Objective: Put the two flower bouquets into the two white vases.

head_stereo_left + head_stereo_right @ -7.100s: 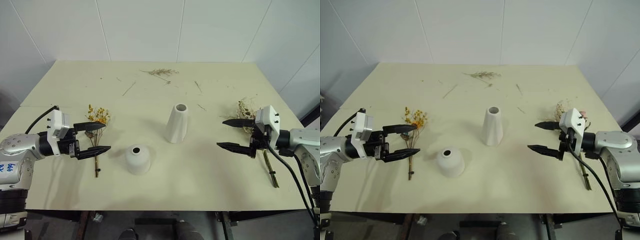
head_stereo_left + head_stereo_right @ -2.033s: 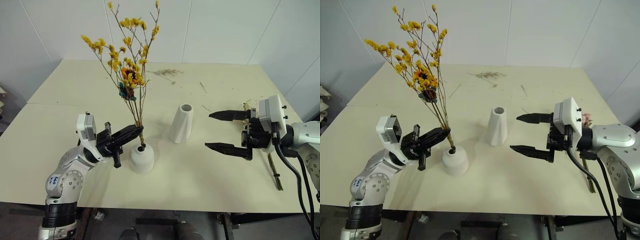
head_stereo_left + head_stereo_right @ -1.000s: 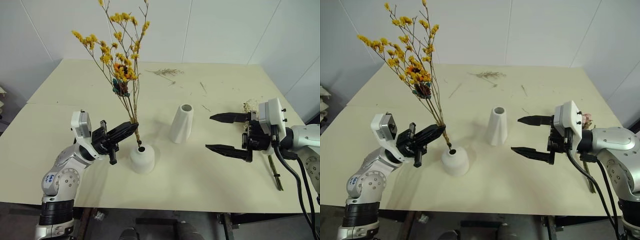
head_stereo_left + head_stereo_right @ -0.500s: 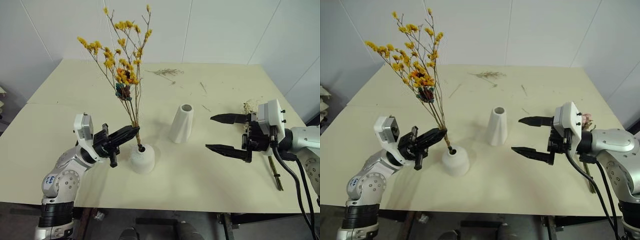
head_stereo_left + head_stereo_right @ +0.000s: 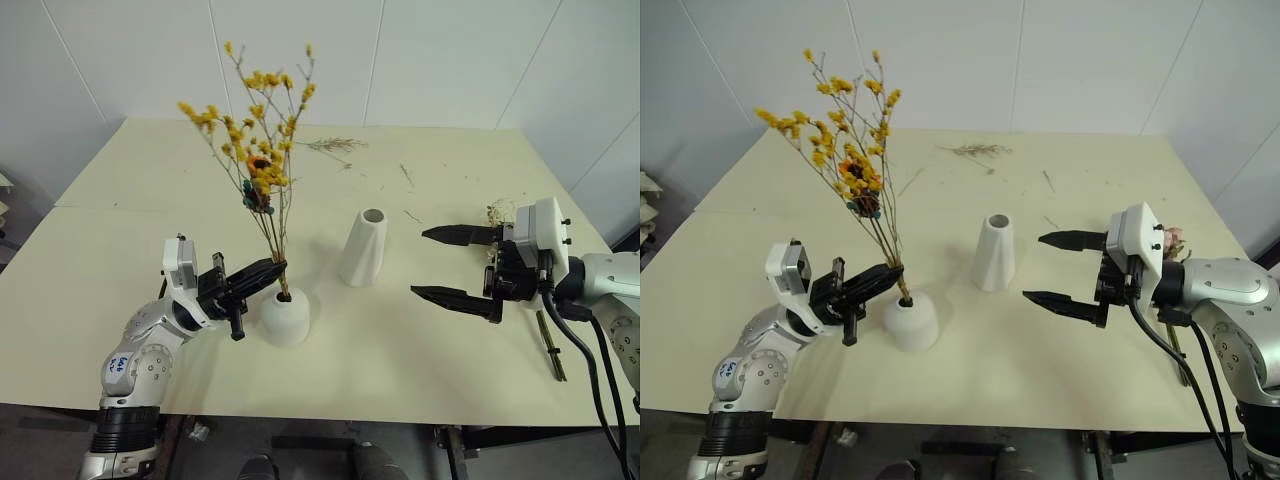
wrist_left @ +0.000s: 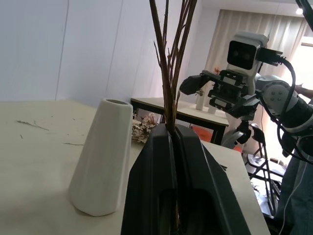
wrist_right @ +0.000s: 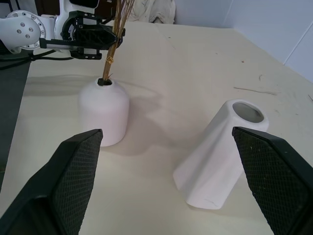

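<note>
Yellow bouquet (image 5: 845,140) is stem-down in the squat vase (image 5: 910,321) near the table's (image 5: 970,390) front edge, left gripper (image 5: 880,279) pinching the stems. Tall vase (image 5: 993,253) mid-table. Right gripper (image 5: 1058,270) gapes beside it. Twigs (image 5: 975,150) near the back edge.

- Two matte white ceramic vases are standing on the table: one short squat dome-shaped vase (image 5: 284,318) and one taller tapered cone-shaped vase (image 5: 363,247).
- Two flower bouquets are showing: one sparse bunch of thin brown stems with tiny yellow-orange blossoms (image 5: 256,160), and one fuller bunch of cream-pink dried flowers (image 5: 496,213), which is lying partly hidden behind the right arm.
- Two grippers with black fingers are reaching over the table: one left gripper (image 5: 272,270) and one right gripper (image 5: 425,262).
- One cream-coloured rectangular table (image 5: 420,350) is carrying everything.
- One loose cluster of dry twigs (image 5: 328,145) is lying near the far edge, with several single scattered bits around it; their number cannot be counted exactly.
</note>
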{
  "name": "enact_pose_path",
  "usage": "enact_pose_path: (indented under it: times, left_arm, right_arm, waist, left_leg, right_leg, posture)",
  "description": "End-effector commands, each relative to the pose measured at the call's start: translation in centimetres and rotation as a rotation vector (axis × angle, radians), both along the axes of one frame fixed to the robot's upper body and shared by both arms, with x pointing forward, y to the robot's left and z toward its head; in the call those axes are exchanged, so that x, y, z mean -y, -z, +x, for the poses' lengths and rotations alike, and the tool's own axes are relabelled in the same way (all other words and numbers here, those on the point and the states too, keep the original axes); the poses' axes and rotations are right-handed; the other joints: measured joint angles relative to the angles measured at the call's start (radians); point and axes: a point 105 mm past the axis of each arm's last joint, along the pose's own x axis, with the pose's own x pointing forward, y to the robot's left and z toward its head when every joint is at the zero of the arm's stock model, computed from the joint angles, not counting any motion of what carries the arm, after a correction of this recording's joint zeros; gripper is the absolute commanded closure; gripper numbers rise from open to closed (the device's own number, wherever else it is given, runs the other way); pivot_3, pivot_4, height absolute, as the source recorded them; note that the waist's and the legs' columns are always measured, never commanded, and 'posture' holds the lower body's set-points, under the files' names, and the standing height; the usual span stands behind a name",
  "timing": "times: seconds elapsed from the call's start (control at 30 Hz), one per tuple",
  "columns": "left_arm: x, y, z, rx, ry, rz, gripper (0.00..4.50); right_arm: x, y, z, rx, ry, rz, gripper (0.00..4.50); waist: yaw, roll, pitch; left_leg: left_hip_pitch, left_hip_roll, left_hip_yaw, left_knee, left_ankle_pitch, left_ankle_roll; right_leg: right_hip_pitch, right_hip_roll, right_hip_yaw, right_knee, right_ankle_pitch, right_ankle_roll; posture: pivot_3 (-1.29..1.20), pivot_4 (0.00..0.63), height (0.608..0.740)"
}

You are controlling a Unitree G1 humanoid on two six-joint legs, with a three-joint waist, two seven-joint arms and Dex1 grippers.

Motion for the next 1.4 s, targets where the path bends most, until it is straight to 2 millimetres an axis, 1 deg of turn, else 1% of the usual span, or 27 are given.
enact_pose_path:
  times: [0.03,0.37,0.7,0.8,1.0,1.13,1.3,1.4]
  left_arm:
    - [-0.5,-0.3,0.0,-0.008,-0.017,-0.006,4.47]
    - [-0.7,-0.5,-1.0,-0.035,0.030,0.011,4.47]
    - [-1.3,-1.7,-1.0,-0.003,0.016,0.026,4.47]
    - [-1.2,-1.2,-0.7,0.002,0.004,0.039,4.47]
    - [0.0,-0.1,-0.5,0.005,0.011,0.029,4.47]
    - [0.6,0.2,-0.3,0.015,0.008,0.019,4.47]
    - [0.8,0.4,-0.4,0.010,0.019,0.013,4.47]
    - [0.5,0.7,-0.6,0.002,0.023,0.028,4.47]
  right_arm:
    - [0.0,-1.3,-0.6,0.067,-0.006,0.014,0.00]
    - [0.0,-1.1,-0.5,0.067,-0.006,0.015,0.00]
    - [-0.2,-1.0,-0.3,0.068,-0.005,0.022,0.00]
    - [-0.2,-1.0,-0.3,0.069,-0.005,0.026,0.00]
    - [-0.2,-1.0,-0.2,0.073,-0.002,0.030,0.00]
    - [-0.2,-1.1,-0.3,0.076,0.003,0.029,0.00]
    - [-0.1,-1.2,-0.3,0.080,0.007,0.029,0.00]
    - [-0.1,-1.2,-0.3,0.082,0.011,0.030,0.00]
  waist:
    - [0.000,0.000,0.000]
    - [-0.001,0.000,0.000]
    - [0.000,0.000,0.000]
    - [0.000,0.000,0.000]
    - [0.001,0.000,0.000]
    - [0.000,0.000,0.000]
    - [0.001,0.000,0.000]
    - [0.001,0.000,0.000]
  left_leg:
    - [0.000,0.000,0.000,0.000,0.000,0.000]
    - [0.000,0.000,0.000,0.000,0.000,0.000]
    - [0.000,0.000,0.000,-0.001,0.000,0.000]
    - [0.000,0.000,0.000,-0.001,0.000,0.000]
    - [0.000,0.000,0.000,-0.001,0.000,0.000]
    - [0.000,0.000,0.000,-0.001,0.000,0.000]
    - [0.000,0.000,0.000,0.000,0.000,0.000]
    - [0.000,0.000,0.000,-0.001,0.000,0.000]
  right_leg:
    - [0.000,0.000,0.000,0.000,0.000,0.000]
    - [0.000,0.000,0.000,0.000,0.000,0.000]
    - [0.000,0.000,0.000,0.000,0.000,0.000]
    - [0.000,0.000,0.000,0.000,0.000,0.000]
    - [0.000,0.000,0.000,-0.001,0.000,0.000]
    - [0.000,0.000,0.000,-0.001,0.000,0.000]
    - [0.000,0.000,0.000,-0.001,0.000,0.000]
    - [0.000,0.000,0.000,-0.001,0.000,0.000]
  posture:
    - [0.00,0.150,0.740]
    - [0.00,0.150,0.740]
    - [0.00,0.150,0.740]
    - [0.00,0.150,0.740]
    - [0.00,0.150,0.740]
    - [0.00,0.150,0.740]
    - [0.00,0.150,0.740]
    - [0.00,0.150,0.740]
